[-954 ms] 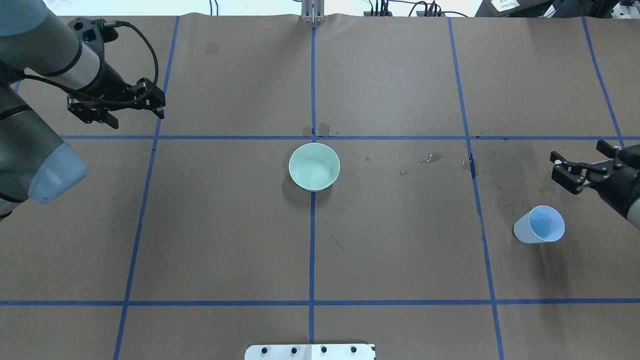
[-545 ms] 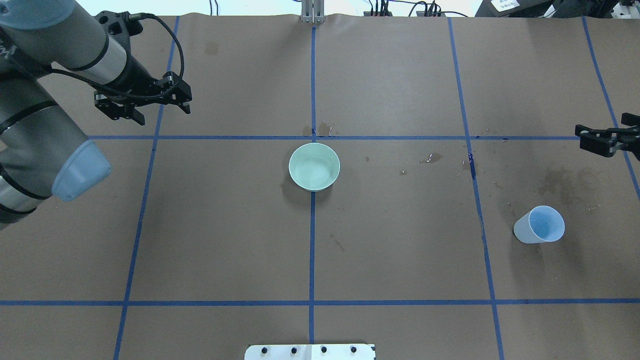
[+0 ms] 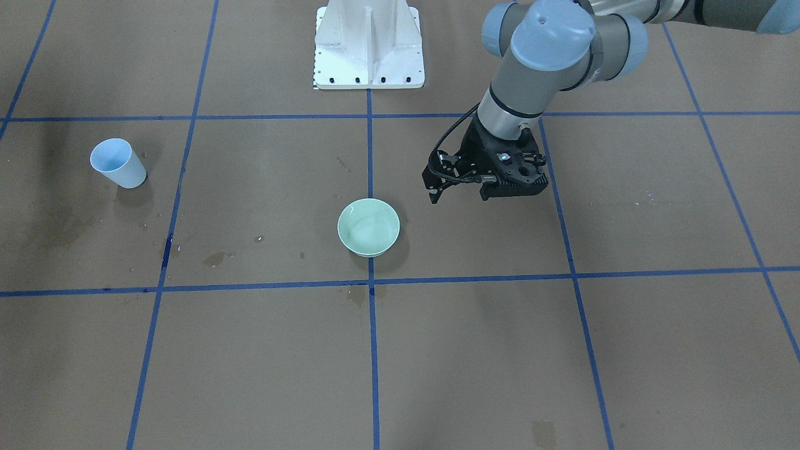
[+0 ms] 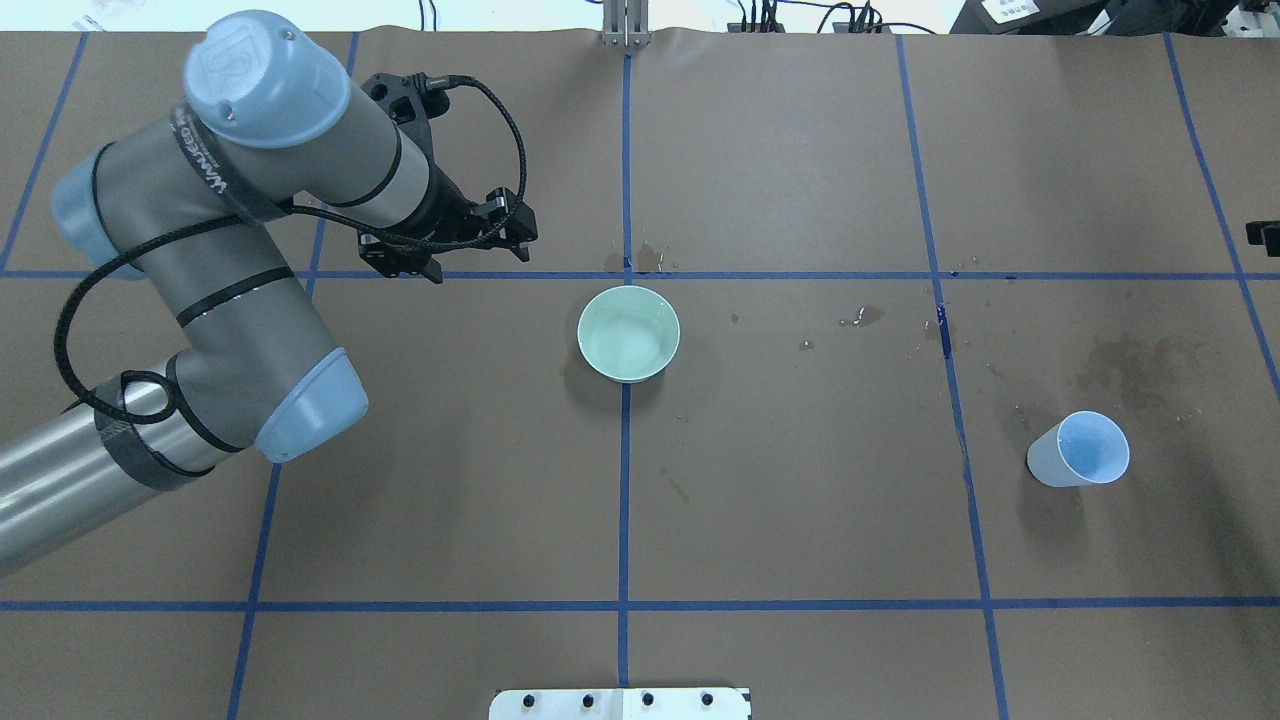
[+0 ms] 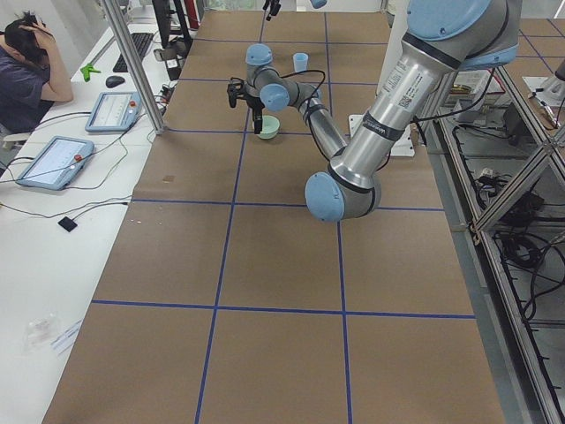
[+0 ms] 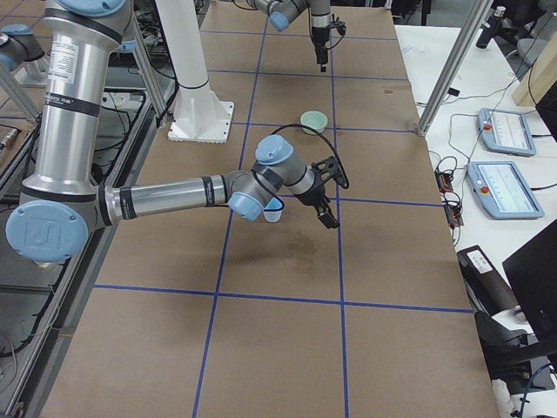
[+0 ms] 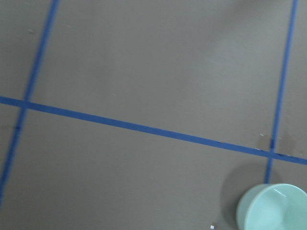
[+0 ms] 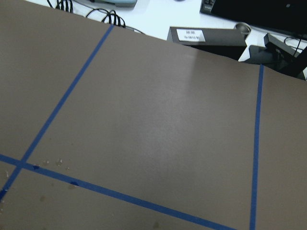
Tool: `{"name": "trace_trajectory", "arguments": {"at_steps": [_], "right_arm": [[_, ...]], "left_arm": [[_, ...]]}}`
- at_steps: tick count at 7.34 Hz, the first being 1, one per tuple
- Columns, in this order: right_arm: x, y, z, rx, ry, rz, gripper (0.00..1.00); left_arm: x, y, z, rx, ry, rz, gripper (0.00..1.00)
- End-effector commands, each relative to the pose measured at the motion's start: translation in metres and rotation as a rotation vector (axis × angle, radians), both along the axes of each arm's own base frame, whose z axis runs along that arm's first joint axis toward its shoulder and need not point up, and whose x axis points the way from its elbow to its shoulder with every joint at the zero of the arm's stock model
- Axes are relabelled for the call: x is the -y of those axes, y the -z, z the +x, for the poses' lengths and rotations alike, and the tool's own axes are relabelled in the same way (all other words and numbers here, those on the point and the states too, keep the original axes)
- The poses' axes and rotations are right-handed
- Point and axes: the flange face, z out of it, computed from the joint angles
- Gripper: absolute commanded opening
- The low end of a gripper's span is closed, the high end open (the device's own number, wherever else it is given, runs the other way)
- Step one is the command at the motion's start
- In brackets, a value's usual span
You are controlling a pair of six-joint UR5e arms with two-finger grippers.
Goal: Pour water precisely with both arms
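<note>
A pale green bowl point(image 4: 628, 333) sits at the table's centre, with at most a faint sheen of water inside. It also shows in the front view point(image 3: 369, 227) and at the bottom right of the left wrist view point(image 7: 273, 208). A light blue cup point(image 4: 1080, 450) stands upright at the right, also in the front view point(image 3: 117, 164). My left gripper point(image 4: 477, 262) is open and empty, above the table left of the bowl and apart from it point(image 3: 459, 195). Only a black sliver of my right gripper point(image 4: 1265, 232) shows at the right edge, far from the cup. It is open.
Dark dried stains point(image 4: 1130, 360) lie beside the cup and smaller ones near the bowl point(image 4: 865, 317). The white pedestal point(image 3: 369, 44) stands at the robot's side. Blue tape lines grid the brown table. An operator point(image 5: 31, 62) sits at a side desk with tablets.
My left arm has swung right, bringing its open gripper nearer the bowl. My right gripper has drawn back from the cup to the view's right edge. Bowl and cup have not moved.
</note>
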Motion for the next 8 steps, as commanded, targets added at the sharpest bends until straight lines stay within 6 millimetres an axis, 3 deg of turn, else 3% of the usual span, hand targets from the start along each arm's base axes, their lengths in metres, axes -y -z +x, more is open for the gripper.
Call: {"name": "trace_trajectory", "arguments": {"at_steps": [1,2,3,4,7,8], "right_arm": [[0.02,0.001,0.015,0.02,0.049,-0.117,1.0],[0.034,0.007,0.03,-0.006,0.106,-0.148,1.0],[0.045,0.013,0.04,-0.015,0.139,-0.189,1.0],[0.053,0.018,0.039,-0.017,0.152,-0.241,1.0],[0.049,0.006,0.041,-0.029,0.202,-0.304,1.0],[0.047,0.004,0.045,0.005,0.207,-0.315,1.0]], "left_arm": [[-0.016,-0.003,0.057,0.004,0.022,0.047,1.0],[-0.01,0.008,0.084,0.013,0.026,0.029,1.0],[-0.017,0.008,0.115,0.017,0.007,0.019,1.0],[-0.02,0.002,0.133,0.02,0.005,0.027,1.0],[-0.017,-0.013,0.15,0.053,-0.008,0.012,0.99],[-0.016,-0.016,0.152,0.061,-0.008,0.007,0.91]]}}
